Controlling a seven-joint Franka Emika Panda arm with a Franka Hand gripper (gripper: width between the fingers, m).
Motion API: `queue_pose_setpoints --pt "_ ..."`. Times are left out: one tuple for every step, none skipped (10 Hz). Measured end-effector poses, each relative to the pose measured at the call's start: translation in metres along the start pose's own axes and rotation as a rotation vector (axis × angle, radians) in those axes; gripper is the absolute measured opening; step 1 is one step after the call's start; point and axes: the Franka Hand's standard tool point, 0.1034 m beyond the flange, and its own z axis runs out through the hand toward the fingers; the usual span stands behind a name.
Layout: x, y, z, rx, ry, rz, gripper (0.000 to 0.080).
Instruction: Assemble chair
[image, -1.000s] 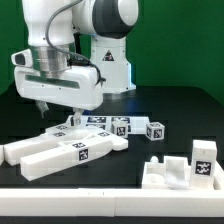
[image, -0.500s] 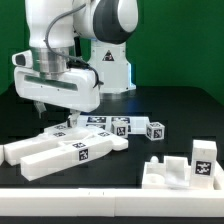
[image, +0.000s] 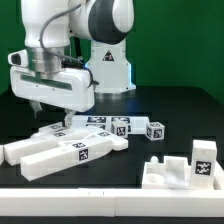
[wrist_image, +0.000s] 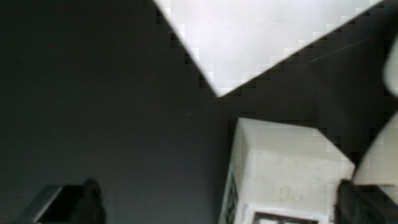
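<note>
Several white chair parts (image: 70, 150) lie on the black surface (image: 185, 105); we note green walls (image: 180, 40) behind, and the hand (image: 50, 112) low among them with fingers apart.

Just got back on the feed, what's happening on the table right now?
The arm's claw moves left, open and empty, low among the loose white chair parts. Just in front of it lie long bars, small tagged blocks sit beside them, and a notched piece lies apart at the exterior view's right.
</note>
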Motion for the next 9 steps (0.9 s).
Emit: queue_pose_setpoints --pt "0.003 0.008 -0.001 -0.001 0.001 0.016 0.0649" --pt "0.004 0.015 0.000 -0.003 0.002 0.014 0.0649" --pt "0.008 0.023 0.001 -0.003 0.003 0.014 0.0649" --pt "0.015 0.036 0.001 -0.004 0.008 0.005 0.0649" --pt "0.018 0.041 0.001 -0.004 0.010 0.013 0.0649" --pt "0.017 0.040 0.001 -0.004 0.010 0.012 0.0649" --pt "0.018 0.039 0.000 -0.004 0.010 0.022 0.0649" --pt "0.018 0.038 0.000 -0.004 0.010 0.022 0.0649" --pt "0.018 0.038 0.000 -0.004 0.010 0.022 0.0649"
